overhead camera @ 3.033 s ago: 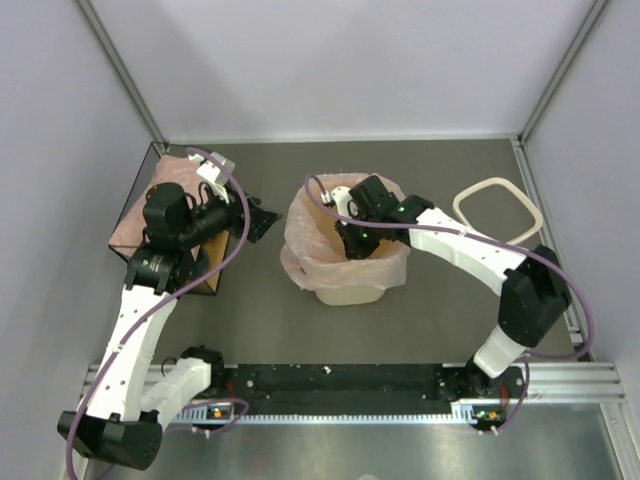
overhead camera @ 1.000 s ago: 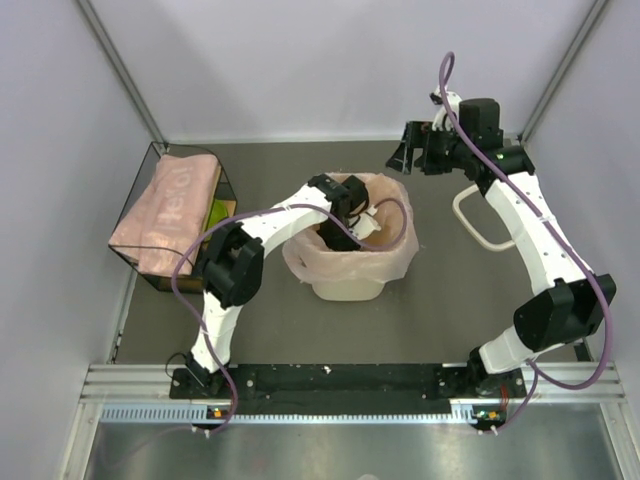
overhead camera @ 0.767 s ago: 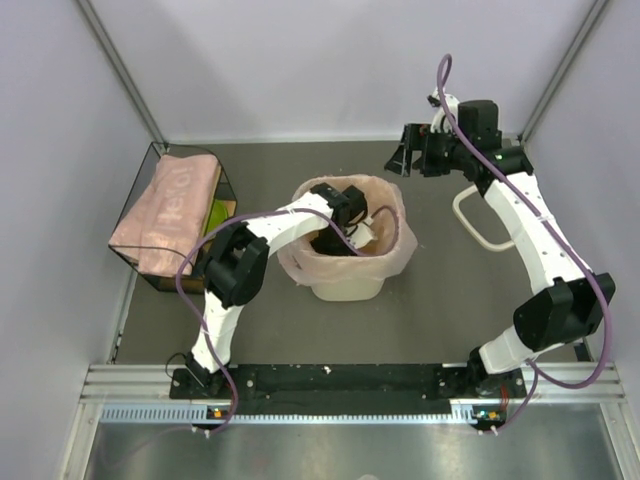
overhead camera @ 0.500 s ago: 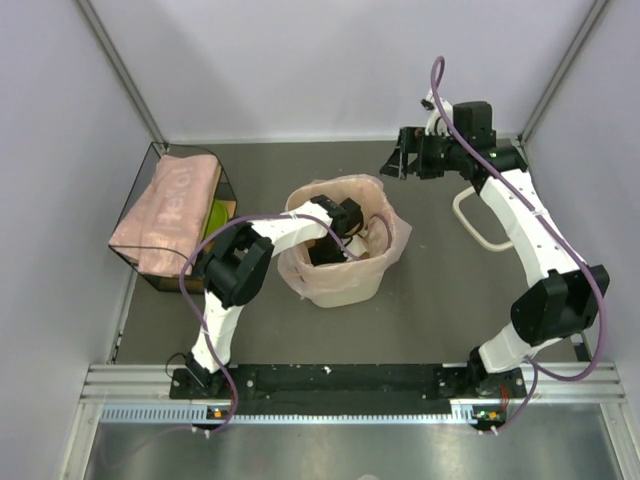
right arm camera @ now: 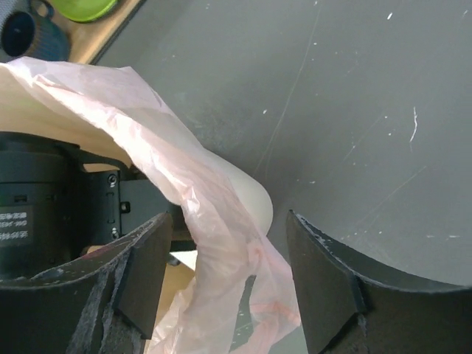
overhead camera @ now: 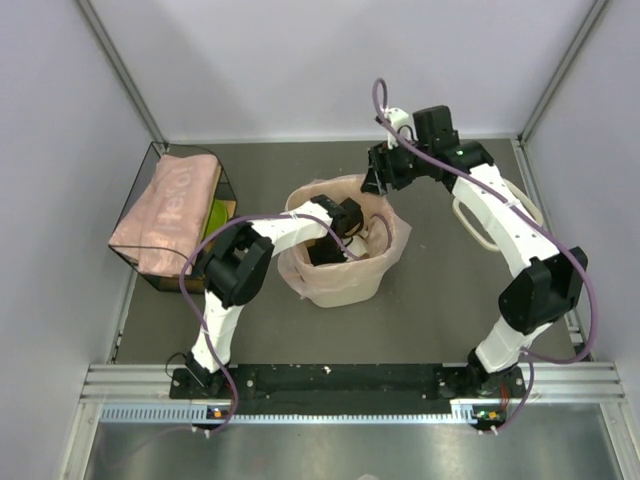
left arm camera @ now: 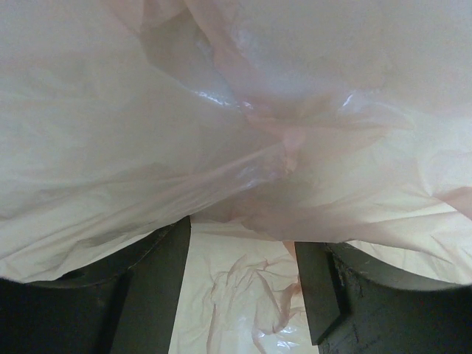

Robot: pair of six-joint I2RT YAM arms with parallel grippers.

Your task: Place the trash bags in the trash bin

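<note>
The cream trash bin [overhead camera: 345, 292] stands mid-table, lined with a pale pink trash bag [overhead camera: 397, 236] whose film folds out over the rim. My left gripper [overhead camera: 345, 222] reaches down inside it. In the left wrist view it [left arm camera: 240, 247] is open, with film [left arm camera: 243, 110] draped over the fingertips and the crumpled bag bottom between them. My right gripper [overhead camera: 378, 176] hovers at the bin's far rim. It [right arm camera: 227, 228] is open, with the bag's loose edge [right arm camera: 214, 221] hanging between its fingers and untouched, beside the bin rim [right arm camera: 251, 193]. A folded stack of trash bags [overhead camera: 168, 203] lies on the wire box at left.
The dark wire box [overhead camera: 160, 276] sits against the left wall with a green item [overhead camera: 215, 212] inside. A white ring frame [overhead camera: 478, 228] lies at the right, partly under my right arm. The right wrist view shows a dark mug [right arm camera: 26, 29] and the left wrist's black housing [right arm camera: 29, 210].
My right gripper rose from inside the bin to the bin's far rim, and its jaws opened around the bag's edge. The left gripper moved from over the wire box down into the bin, narrowing slightly.
</note>
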